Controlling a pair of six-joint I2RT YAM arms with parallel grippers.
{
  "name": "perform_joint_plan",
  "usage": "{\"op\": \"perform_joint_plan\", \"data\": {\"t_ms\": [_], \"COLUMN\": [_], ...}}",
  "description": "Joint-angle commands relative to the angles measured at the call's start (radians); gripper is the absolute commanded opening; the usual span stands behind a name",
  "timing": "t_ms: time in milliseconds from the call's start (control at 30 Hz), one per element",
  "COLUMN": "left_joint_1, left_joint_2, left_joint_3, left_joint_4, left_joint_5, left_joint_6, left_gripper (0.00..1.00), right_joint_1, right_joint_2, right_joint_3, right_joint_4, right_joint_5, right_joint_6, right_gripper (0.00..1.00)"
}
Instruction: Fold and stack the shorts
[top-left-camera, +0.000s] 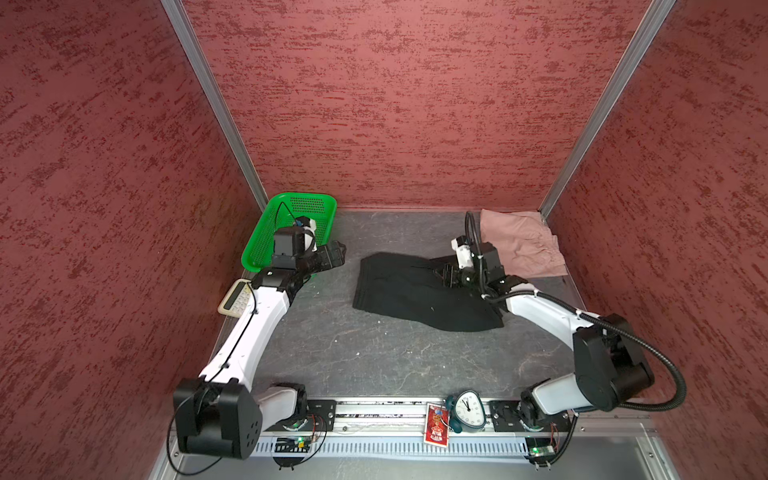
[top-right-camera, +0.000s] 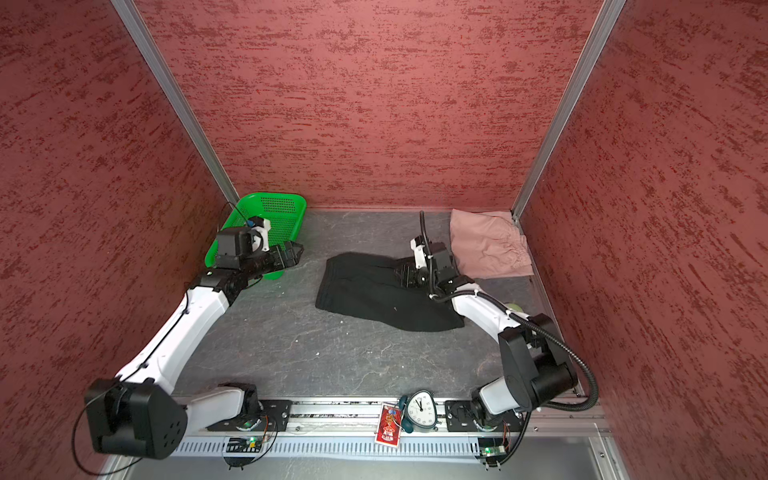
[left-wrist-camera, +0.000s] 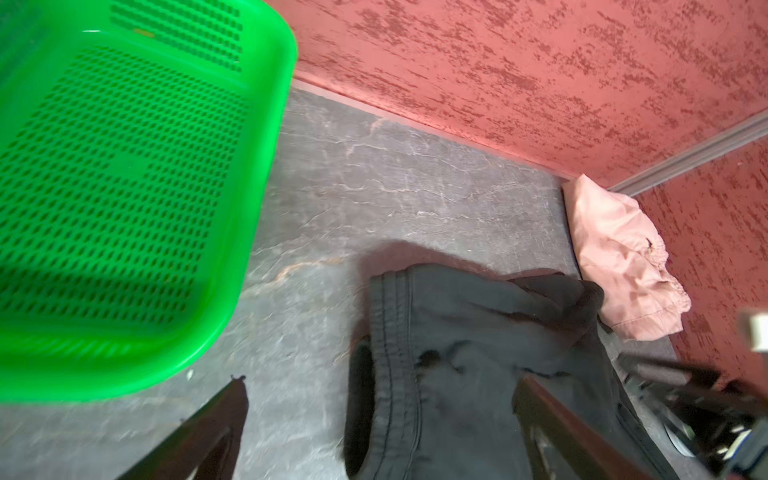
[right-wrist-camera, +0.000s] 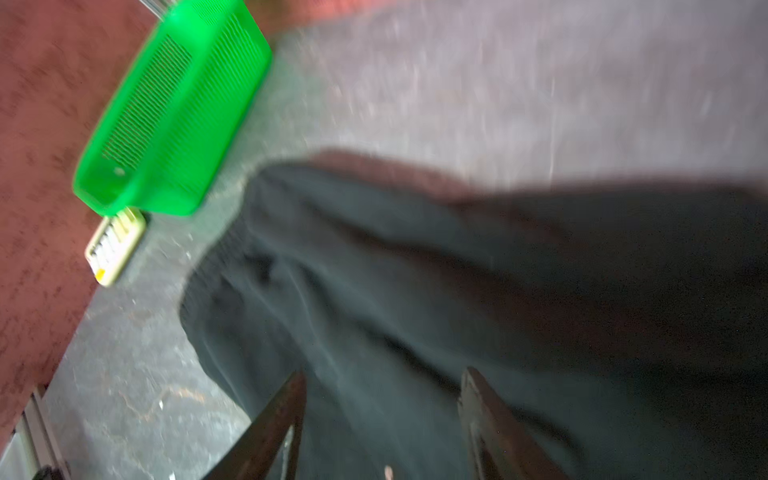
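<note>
Black shorts (top-left-camera: 415, 291) lie at the table's (top-left-camera: 374, 353) centre and pink shorts (top-left-camera: 523, 245) sit folded flat at 2 o'clock, while the right hand (top-left-camera: 442, 274), jaws apart and empty, hovers at the black pair's 2 o'clock edge and the left hand (top-left-camera: 338, 253) gapes wide at 10 o'clock, so a snagging fingertip could drag the cloth askew.

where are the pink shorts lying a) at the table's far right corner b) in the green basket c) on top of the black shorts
a: both top views show the pink shorts in the far right corner of the table, away from the green basket
</note>
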Motion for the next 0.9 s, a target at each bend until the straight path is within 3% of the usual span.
{"op": "perform_joint_plan", "data": {"t_ms": [0,267,433,600,700,800,867], "left_joint_1": [0.004,0.005,0.004,0.005,0.005,0.006,0.014], "left_joint_2": [-0.038,-0.011,0.006,0.009,-0.013,-0.051,-0.087], "left_joint_3": [-0.041,-0.018,0.015,0.029,0.031,0.036,0.039], "left_joint_4": [0.021,-0.008,-0.034,-0.073,-0.089,-0.120,-0.143], "left_joint_5": [-0.005,0.032,0.048,0.039,0.039,0.020,0.006], "left_joint_6": [-0.038,-0.053,-0.028,-0.013,-0.009,-0.004,-0.002], "left_gripper": [0.99,0.99,0.99,0.99,0.99,0.99,0.99], "right_joint_1": [0.001,-0.031,-0.184,-0.205,-0.168,-0.048,0.068], "right_joint_2": [-0.003,-0.014,-0.101,-0.211,-0.292,-0.309,-0.279], "right_joint_3": [-0.101,-0.159,-0.193,-0.126,-0.111,-0.039,0.035], "right_joint_4": [0.022,-0.160,-0.234,-0.280,-0.159,-0.133,-0.157], "right_joint_5": [0.061,0.216,0.229,0.183,0.024,0.053,0.133], "right_joint_6": [0.059,0.083,0.114,0.107,0.087,-0.004,-0.093], "right_gripper": [0.61,0.66,0.66,0.66,0.68,0.70,0.72]}}
